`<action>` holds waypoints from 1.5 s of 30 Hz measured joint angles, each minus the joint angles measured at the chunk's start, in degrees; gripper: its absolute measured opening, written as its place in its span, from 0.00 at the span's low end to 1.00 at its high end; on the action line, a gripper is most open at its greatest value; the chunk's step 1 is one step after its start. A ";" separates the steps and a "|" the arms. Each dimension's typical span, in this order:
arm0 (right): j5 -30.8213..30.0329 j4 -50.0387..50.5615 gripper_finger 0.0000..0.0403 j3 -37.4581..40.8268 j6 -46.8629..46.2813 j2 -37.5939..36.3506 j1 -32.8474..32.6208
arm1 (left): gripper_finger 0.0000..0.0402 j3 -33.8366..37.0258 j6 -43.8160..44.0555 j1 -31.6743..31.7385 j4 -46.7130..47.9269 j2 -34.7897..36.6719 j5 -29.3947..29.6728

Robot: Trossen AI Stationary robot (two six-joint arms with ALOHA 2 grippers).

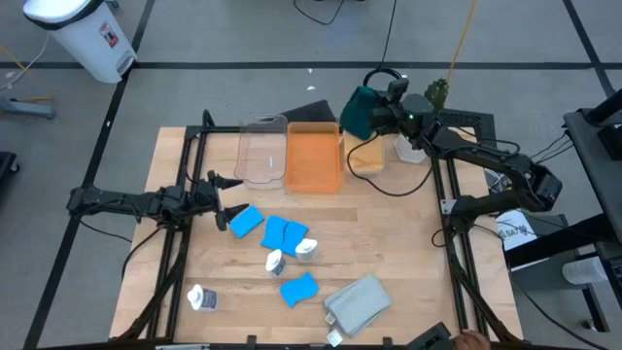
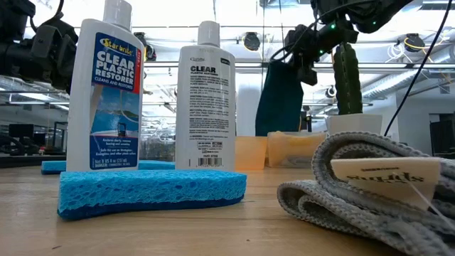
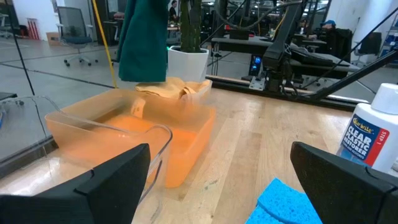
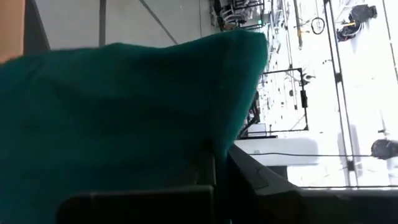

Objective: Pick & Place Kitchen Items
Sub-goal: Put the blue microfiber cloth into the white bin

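The right arm reaches across the far edge of the wooden table (image 1: 389, 243) from the right, its right gripper (image 1: 373, 115) raised with fingers pinching the top of a dark green folded cloth (image 1: 358, 110); the cloth hangs with its long axis vertical, clear of the table, between the orange rectangular plastic bin (image 1: 313, 160) and a small tan container (image 1: 366, 157) holding an orange cloth (image 3: 171, 90); the left arm reaches in over the table's left side, its left gripper (image 1: 225, 198) pointing right with fingers spread wide and nothing between them, just short of a bright blue sponge (image 1: 246, 221) and beside the clear plastic bin (image 1: 262, 152); more blue sponges (image 1: 285, 233) and small white labelled bottles (image 1: 276, 262) are scattered mid-table, two bottles standing upright in the low view; a folded grey cloth (image 1: 358, 301) lies flat near the front edge, long axis diagonal
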State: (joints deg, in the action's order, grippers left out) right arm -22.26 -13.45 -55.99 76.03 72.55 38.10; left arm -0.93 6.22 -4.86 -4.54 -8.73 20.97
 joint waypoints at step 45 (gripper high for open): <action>16.59 23.27 0.00 7.21 -16.86 -9.39 -2.71 | 0.98 -0.01 0.00 0.01 0.01 0.02 -0.02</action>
State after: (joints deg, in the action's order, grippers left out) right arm -5.67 9.82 -48.77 59.17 63.16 35.38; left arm -0.94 6.22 -4.85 -4.53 -8.71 20.95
